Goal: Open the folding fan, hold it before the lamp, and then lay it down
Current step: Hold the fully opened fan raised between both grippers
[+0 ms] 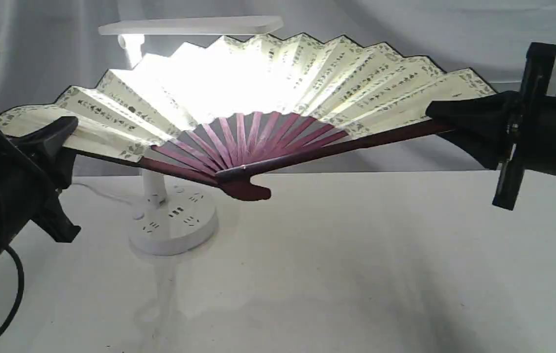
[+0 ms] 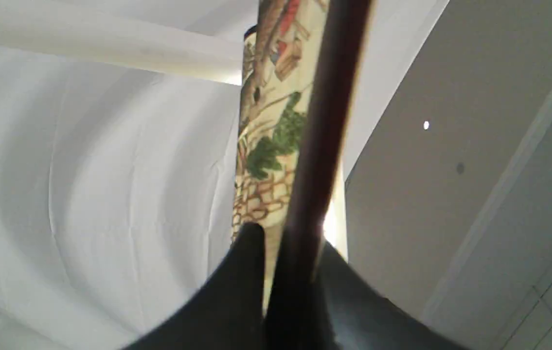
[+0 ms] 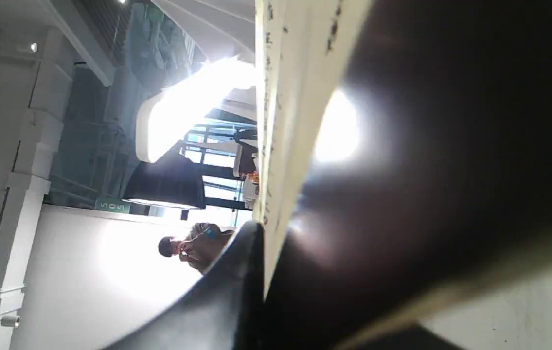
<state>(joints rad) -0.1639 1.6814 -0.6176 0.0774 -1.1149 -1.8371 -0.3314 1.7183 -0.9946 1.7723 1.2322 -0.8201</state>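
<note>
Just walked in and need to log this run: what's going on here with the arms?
Both arms hold the folding fan spread wide open, in the air above the table. The left gripper is clamped on one end guard and the right gripper on the other. The fan hangs in front of the lit lamp, whose light glows through the paper leaf. It has not yet been laid down.

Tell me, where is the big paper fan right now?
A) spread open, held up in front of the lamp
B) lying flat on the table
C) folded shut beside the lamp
A: the folding fan is spread wide above the table, and the lamp glows through it from behind.
</note>
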